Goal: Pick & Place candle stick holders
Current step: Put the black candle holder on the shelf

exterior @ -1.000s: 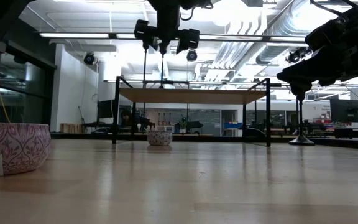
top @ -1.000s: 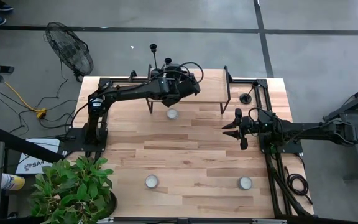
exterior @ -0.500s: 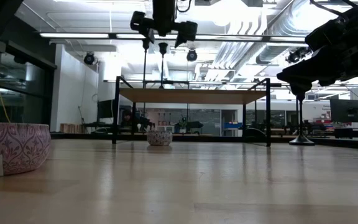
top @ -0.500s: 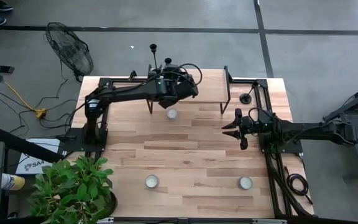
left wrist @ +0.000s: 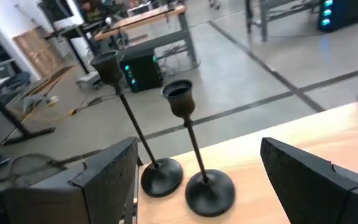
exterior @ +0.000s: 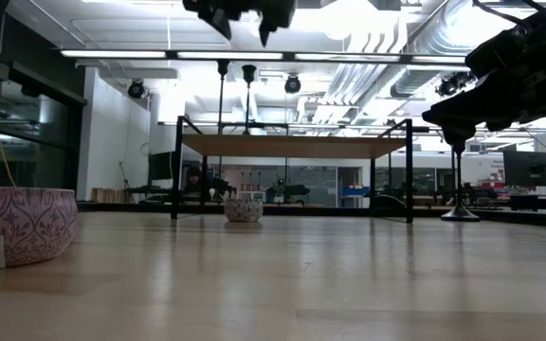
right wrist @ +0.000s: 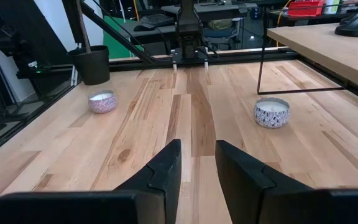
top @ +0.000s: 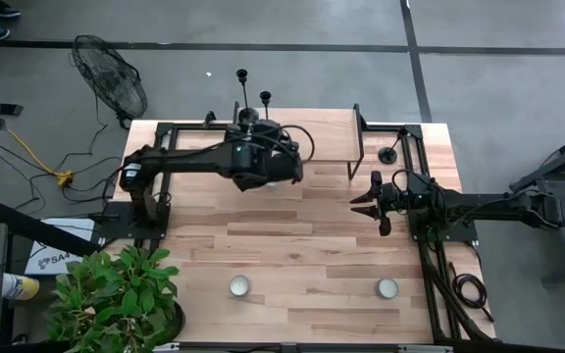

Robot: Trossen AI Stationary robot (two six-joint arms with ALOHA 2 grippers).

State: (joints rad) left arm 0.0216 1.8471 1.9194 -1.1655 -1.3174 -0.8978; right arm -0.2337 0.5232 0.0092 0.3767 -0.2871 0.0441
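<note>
Two black candlesticks stand upright with their round bases on the raised wooden shelf (top: 327, 147): the taller (left wrist: 132, 124) and the shorter (left wrist: 190, 143). Their cups also show in the low view (exterior: 248, 72). A third candlestick (top: 388, 154) stands on the table at the far right; its base shows in the low view (exterior: 460, 215). My left gripper (top: 268, 157) is open and empty, above and on the near side of the two on the shelf. My right gripper (top: 363, 204) hovers open and empty over the table's right side.
Small candle jars sit on the table at near left (top: 238, 286), near right (top: 387, 288) and under the shelf (exterior: 244, 209). A potted plant (top: 116, 299) stands at the near left corner. A fan (top: 111, 83) stands on the floor beyond the table.
My left gripper, whose open fingers stood on either side of the shorter candlestick's cup, has risen clear of it and drawn back toward the table's near edge. Both candlesticks stay upright on the shelf.
</note>
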